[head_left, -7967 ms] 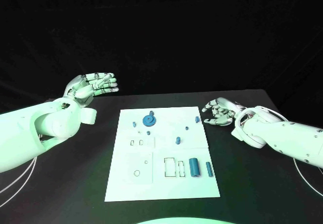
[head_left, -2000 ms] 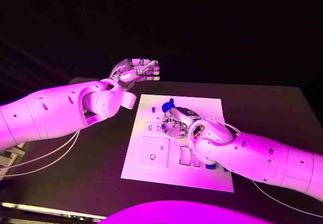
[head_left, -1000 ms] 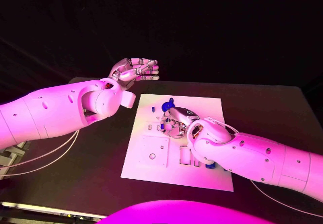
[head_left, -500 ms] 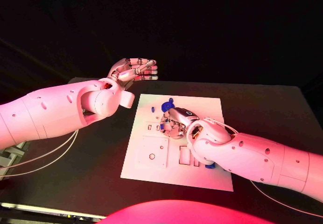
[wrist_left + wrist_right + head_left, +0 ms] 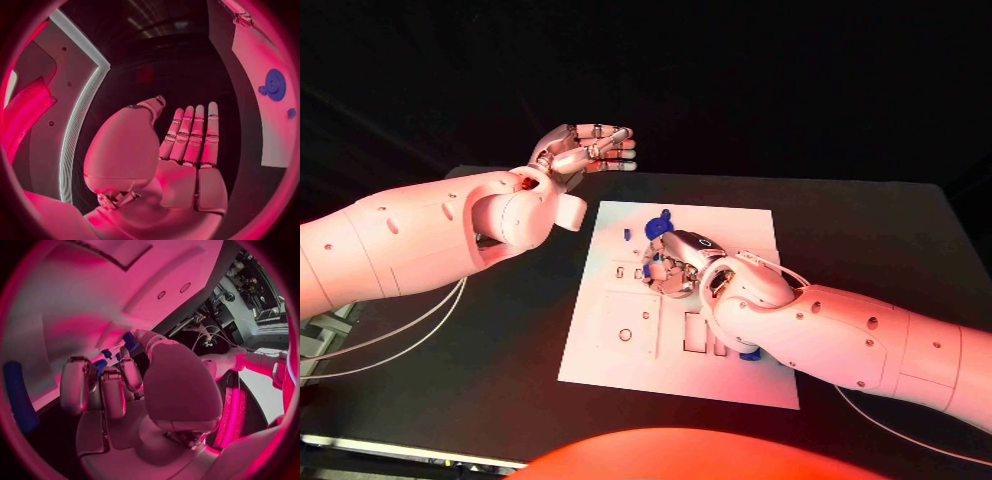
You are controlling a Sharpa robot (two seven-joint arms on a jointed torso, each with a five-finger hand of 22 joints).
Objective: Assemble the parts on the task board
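Note:
The white task board (image 5: 733, 372) lies in the middle of the black table. My right hand (image 5: 676, 263) is low over the board's middle with its fingers curled in. In the right wrist view a small blue part (image 5: 104, 360) lies on the board beyond that hand's thumb and fingertips. A blue gear (image 5: 661, 221) stands near the board's far edge, just beyond the hand, and also appears as the blue gear (image 5: 274, 84) in the left wrist view. My left hand (image 5: 589, 149) is raised beyond the board's far left corner, fingers straight and holding nothing.
A long blue cylinder (image 5: 17, 395) lies on the board beside my right hand; in the head view its end (image 5: 751, 353) pokes out under my right forearm. Rectangular slots (image 5: 694, 333) and a raised square plate (image 5: 629, 325) take up the board's near half.
Since 8 s ago the camera has shifted and my right hand has come from right of the board onto its middle. Over the last second both hands stay almost still.

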